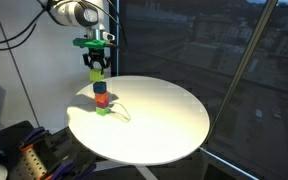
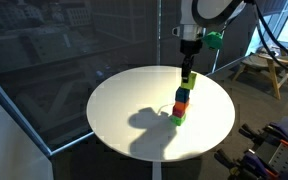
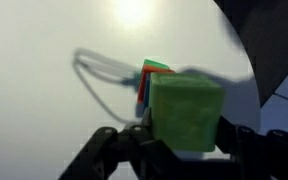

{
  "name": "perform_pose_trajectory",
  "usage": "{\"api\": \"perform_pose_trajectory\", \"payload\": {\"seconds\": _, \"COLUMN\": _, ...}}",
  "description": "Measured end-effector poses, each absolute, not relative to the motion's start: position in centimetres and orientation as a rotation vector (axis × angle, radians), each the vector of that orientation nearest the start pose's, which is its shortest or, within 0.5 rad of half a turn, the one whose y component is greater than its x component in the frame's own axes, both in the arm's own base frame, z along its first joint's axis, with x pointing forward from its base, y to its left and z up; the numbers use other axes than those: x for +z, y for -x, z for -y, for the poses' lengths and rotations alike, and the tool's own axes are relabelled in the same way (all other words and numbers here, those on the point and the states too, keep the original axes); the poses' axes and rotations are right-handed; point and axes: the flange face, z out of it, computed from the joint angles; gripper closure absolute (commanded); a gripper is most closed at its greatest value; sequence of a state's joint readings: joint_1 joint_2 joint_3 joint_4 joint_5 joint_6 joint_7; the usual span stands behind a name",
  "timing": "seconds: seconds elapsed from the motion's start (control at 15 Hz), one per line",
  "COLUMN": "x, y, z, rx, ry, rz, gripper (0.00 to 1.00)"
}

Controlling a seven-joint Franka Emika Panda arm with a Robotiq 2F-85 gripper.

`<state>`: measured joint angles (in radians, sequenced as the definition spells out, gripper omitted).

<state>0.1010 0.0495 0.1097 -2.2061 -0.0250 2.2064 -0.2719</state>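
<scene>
My gripper [image 3: 187, 135] is shut on a light green block [image 3: 187, 115] that fills the lower middle of the wrist view, with a dark finger on each side. In both exterior views the gripper [image 1: 96, 70] [image 2: 187, 70] hangs straight down over a stack of blocks [image 1: 101, 98] [image 2: 180, 105] on the round white table [image 1: 164, 120] [image 2: 124, 110]. The stack shows blue on top, red in the middle and green at the bottom. The held block [image 1: 96, 76] [image 2: 187, 79] sits just above the blue one; whether they touch I cannot tell. Just behind the held block, the stack's coloured edges [image 3: 147, 80] peek out.
A thin loop of wire [image 3: 99, 72] [image 1: 120, 112] lies on the table beside the stack. Dark window glass [image 1: 234, 60] is on one side of the table. Equipment [image 1: 24, 150] stands low near one table edge, and wooden furniture [image 2: 264, 68] stands beyond another.
</scene>
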Motion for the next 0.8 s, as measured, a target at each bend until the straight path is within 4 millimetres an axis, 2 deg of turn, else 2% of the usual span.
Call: {"api": "perform_pose_trajectory", "payload": {"seconds": 0.8, "x": 34.65, "y": -52.32, "z": -11.23, "rx": 0.045, "ry": 3.054, "rz": 0.781, "gripper": 0.70}}
